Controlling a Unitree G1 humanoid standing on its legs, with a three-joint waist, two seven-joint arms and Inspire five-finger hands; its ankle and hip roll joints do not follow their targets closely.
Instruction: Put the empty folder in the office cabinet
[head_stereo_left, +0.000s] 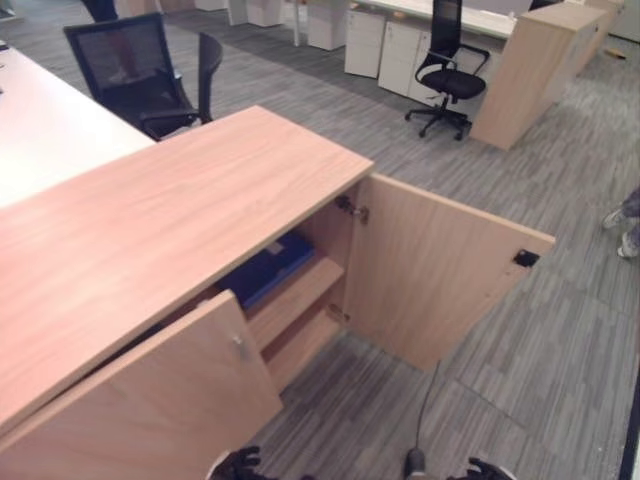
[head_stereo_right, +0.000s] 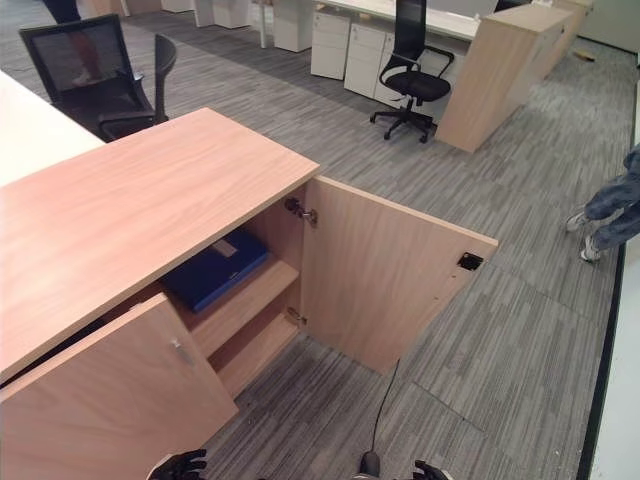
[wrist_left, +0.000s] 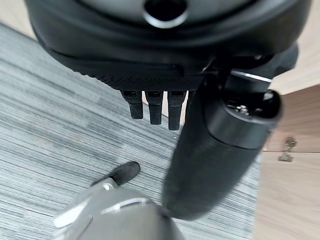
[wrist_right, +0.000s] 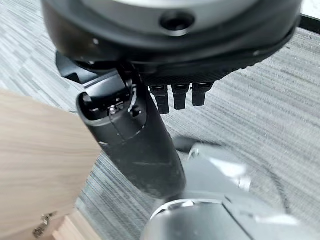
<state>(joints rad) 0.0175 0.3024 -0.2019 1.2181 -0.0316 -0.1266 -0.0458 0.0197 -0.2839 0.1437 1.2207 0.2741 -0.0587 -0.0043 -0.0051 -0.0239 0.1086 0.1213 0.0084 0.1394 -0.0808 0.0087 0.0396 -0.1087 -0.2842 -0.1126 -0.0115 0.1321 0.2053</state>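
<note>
You see the flat dark-blue folder (head_stereo_right: 215, 268) lying on the upper shelf inside the low light-wood office cabinet (head_stereo_right: 140, 215), under its top board. It lies well ahead of both hands and apart from them; neither hand touches it.

Your left hand (head_stereo_right: 178, 465) shows at the bottom edge of the head view, low in front of the cabinet's left door (head_stereo_right: 115, 400), which stands partly open. In its wrist view the fingers (wrist_left: 152, 106) hang down straight and relaxed, with nothing between them and the thumb, so this hand is released and empty.

Your right hand (head_stereo_right: 430, 470) shows at the bottom edge too, to the right of the left hand, over the grey striped carpet (head_stereo_right: 500, 330). Its fingers (wrist_right: 179, 96) also point down, loose, and hold nothing.

The cabinet's right door (head_stereo_right: 385, 270) is swung wide open, ahead of the right hand. Far beyond both hands there is a black office chair on wheels (head_stereo_right: 408, 75), and a person's legs (head_stereo_right: 605, 210) show far to the right of the right hand.
</note>
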